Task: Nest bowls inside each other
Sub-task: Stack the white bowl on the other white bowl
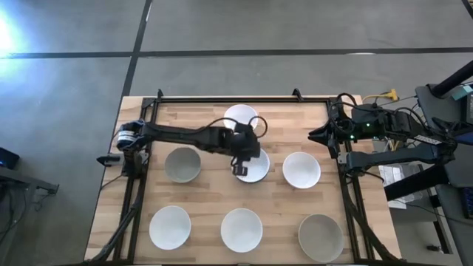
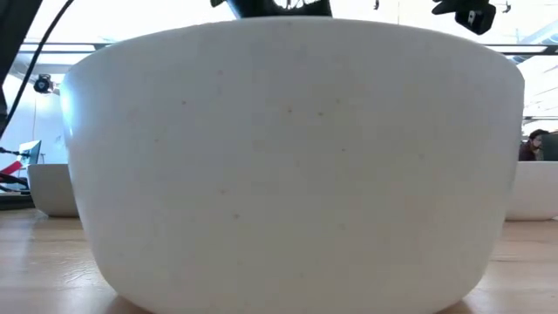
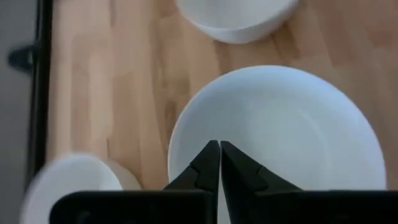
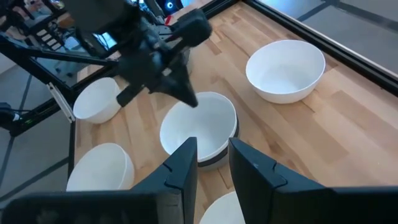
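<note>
The left gripper (image 1: pixel 242 166) hangs over the white middle bowl (image 1: pixel 255 167) at the table's centre, its fingers (image 3: pixel 208 167) pressed together with nothing between them, well above the bowl. That bowl sits nested in a darker one, whose grey edge (image 4: pixel 214 163) shows beneath it in the right wrist view. Around it on the wooden table (image 1: pixel 207 196) stand separate bowls: a white one (image 1: pixel 238 116) just beyond the centre, a grey-beige one (image 1: pixel 182 164) to the left, a white one (image 1: pixel 301 170) to the right, and along the near edge two white bowls (image 1: pixel 170 227) (image 1: pixel 242 229) and a grey-beige one (image 1: pixel 320 237). The right gripper (image 1: pixel 316 135) waits at the table's far right edge, its fingers (image 4: pixel 183 163) spread apart and empty.
</note>
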You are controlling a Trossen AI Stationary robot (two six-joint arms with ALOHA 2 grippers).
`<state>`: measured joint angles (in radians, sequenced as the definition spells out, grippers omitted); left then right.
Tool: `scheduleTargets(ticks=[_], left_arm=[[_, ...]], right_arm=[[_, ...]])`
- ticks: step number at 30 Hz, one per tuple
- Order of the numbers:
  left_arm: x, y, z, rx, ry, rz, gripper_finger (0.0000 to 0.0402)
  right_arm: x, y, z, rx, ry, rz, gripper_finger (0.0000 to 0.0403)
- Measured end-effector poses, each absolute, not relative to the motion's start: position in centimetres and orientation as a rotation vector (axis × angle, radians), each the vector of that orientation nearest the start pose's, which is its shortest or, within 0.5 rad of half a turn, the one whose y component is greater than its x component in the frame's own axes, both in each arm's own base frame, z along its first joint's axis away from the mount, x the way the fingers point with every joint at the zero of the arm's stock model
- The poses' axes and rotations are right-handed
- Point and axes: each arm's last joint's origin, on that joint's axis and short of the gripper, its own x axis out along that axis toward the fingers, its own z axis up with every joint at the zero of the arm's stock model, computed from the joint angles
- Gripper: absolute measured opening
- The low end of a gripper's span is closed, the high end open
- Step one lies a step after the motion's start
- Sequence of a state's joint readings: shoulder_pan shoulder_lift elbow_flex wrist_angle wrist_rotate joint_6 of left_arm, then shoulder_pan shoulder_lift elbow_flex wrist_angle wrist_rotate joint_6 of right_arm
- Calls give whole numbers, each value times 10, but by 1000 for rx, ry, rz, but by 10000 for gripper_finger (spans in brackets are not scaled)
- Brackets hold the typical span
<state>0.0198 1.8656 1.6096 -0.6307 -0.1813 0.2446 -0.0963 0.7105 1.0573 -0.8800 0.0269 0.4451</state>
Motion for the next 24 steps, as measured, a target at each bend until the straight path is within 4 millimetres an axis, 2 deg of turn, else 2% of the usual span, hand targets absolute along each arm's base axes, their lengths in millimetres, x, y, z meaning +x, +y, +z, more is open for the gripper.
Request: scheduleTargets(ticks=[4, 7, 10, 13, 18, 24], left_arm=[[406, 46, 277, 45, 898, 295, 0], [402, 72, 277, -46, 886, 389, 0], [398, 93, 277, -140, 873, 440, 0], [393, 110, 276, -211, 877, 414, 0], [385, 119, 275, -280, 936, 353, 17], [375, 122, 271, -303, 1027, 364, 111]], right_arm=[[113, -12, 366, 467, 498, -241, 86], [113, -12, 365, 468, 500, -242, 86], [113, -12, 364, 471, 503, -244, 86], [114, -12, 364, 478, 503, -246, 86], [116, -12, 362, 485, 501, -248, 86], [127, -14, 360, 525, 425, -274, 86]])
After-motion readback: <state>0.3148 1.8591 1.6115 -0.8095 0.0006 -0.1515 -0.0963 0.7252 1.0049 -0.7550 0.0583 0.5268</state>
